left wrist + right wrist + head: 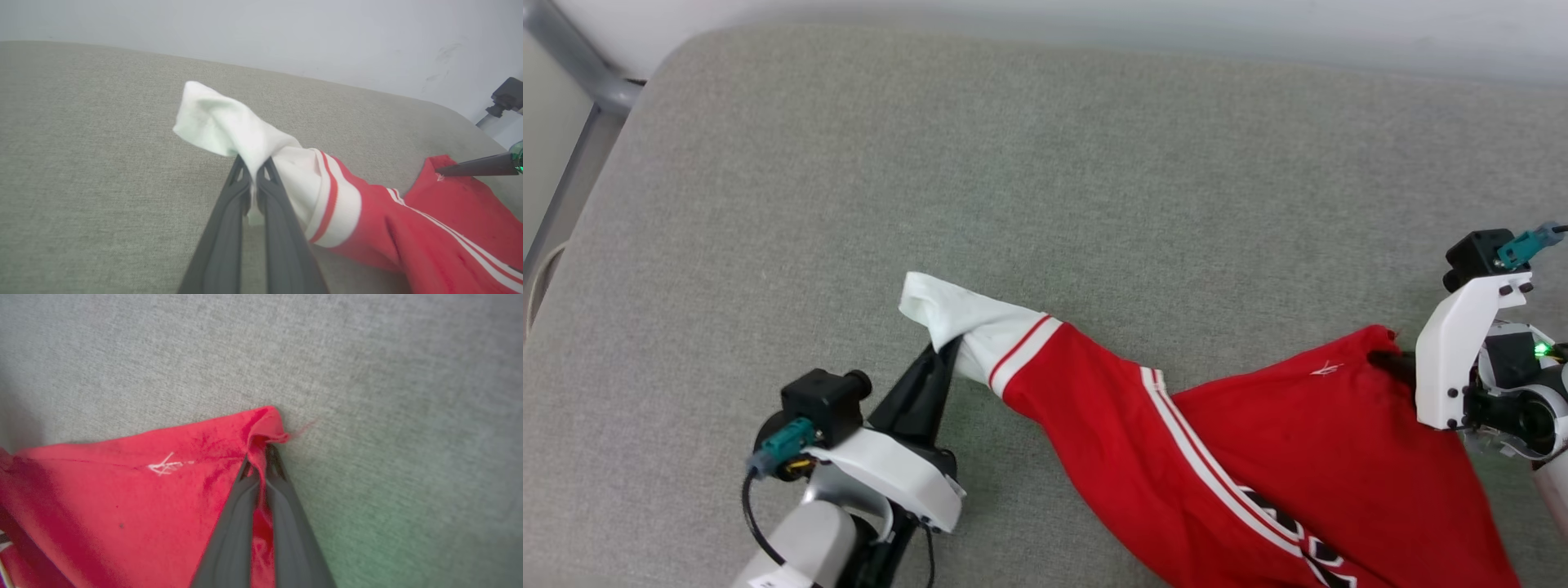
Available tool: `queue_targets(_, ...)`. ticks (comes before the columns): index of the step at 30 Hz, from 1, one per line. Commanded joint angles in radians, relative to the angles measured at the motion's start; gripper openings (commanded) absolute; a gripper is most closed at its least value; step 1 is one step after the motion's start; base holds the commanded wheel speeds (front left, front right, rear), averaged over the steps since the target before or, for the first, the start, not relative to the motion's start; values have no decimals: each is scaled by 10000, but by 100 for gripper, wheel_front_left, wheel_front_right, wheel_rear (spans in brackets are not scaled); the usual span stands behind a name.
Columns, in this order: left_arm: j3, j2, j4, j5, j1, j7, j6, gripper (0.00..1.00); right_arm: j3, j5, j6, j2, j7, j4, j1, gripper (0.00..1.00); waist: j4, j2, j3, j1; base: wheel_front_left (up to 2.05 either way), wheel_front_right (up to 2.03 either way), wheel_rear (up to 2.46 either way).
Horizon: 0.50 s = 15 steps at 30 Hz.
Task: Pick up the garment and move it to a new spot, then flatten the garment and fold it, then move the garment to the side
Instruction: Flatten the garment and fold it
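I am looking down on the grey fabric-covered worktop [849,163], which spreads out ahead of both claws and well beyond them; across it, strung between the two claws, lies the garment [1258,441], red, with its bulk sagging back toward me below the line joining the claws and running off the near edge of the head view; a double white stripe [1201,449] crosses it slantwise between the claws, its far end about midway between them, and part of a black, white-edged number [1307,547] sits behind that stripe, on my side of it.

My left claw [943,353] is pinched tight on the white sleeve [956,314]; in its own wrist view the fingers [229,228] are pressed together with white cloth caught at the tips, the sleeve end bunching up just past them and the red-banded cuff falling away to the claw's right.

My right claw [1388,359] is likewise clamped closed, on a red corner of the garment [265,420]; the cloth is gathered between the fingertips and curls over just ahead of them, with bare worktop to the claw's right; a small white stitched mark [163,468] lies on the red cloth to the left of this claw, near the edge.
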Motion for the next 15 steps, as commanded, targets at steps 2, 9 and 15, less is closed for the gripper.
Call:
queue_targets(2,85,181,-28,72,-260,15,-5,0,42,52,-4,42,-113,38,24,0,-180,0,-270,-1,0,0,0)
queue_targets(9,395,1117,-246,497,-1438,283,-140,0,-399,-302,-5,-122,-1044,-437,-675,0,-696,0,-937,-1,0,0,0)
queue_targets(15,740,1692,217,620,-3346,672,-457,0,-1090,-1272,-8,99,-2013,-366,-1676,0,-1147,0,-1107,-1,0,0,0)
